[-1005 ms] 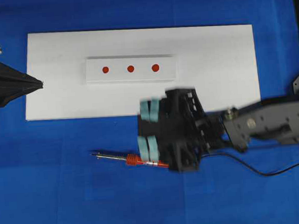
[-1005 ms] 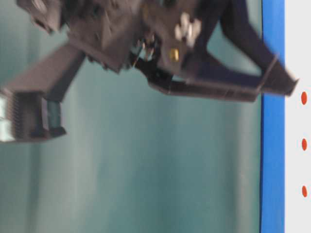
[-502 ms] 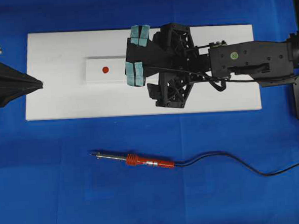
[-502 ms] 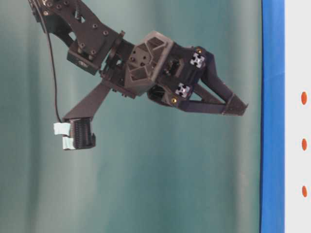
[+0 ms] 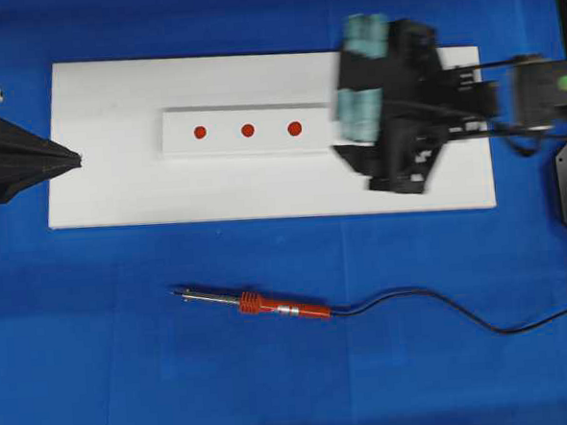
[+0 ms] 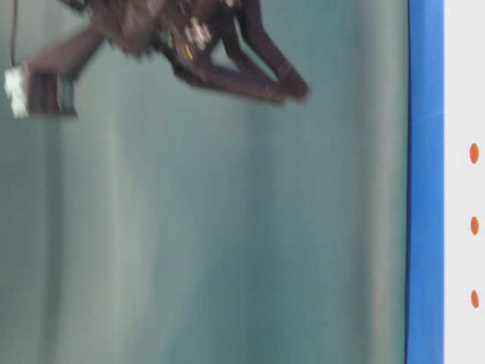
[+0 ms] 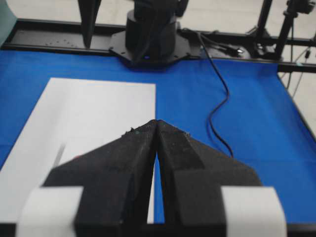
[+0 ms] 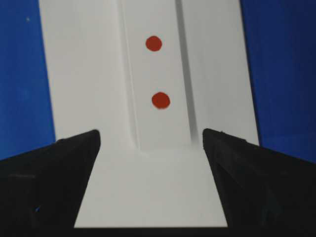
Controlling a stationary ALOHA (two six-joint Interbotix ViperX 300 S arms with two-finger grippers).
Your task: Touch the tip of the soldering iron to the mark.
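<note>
One soldering iron (image 5: 270, 306) lies flat on the blue cloth (image 5: 101, 378), at about 6 o'clock from the white board (image 5: 118, 174) and well apart from it. Its tip (image 5: 176, 294) points toward 9 o'clock; its one black cord (image 5: 443, 304) runs off toward 3 o'clock and is cut by the picture's edge. Nothing touches it.

On the board sits one raised white strip (image 5: 250, 131) bearing three red marks (image 5: 248, 131) in a row; the right wrist view shows only two.

Two grippers. The right gripper (image 5: 362, 78), blurred, hangs over the board's 3 o'clock end, just beside the strip, fingers spread wide and empty. The left gripper (image 5: 69, 161) rests at the board's 9 o'clock edge, fingers pressed together on nothing.

The table-level view is smeared only at the right arm and gripper; the three red marks read clearly there.
</note>
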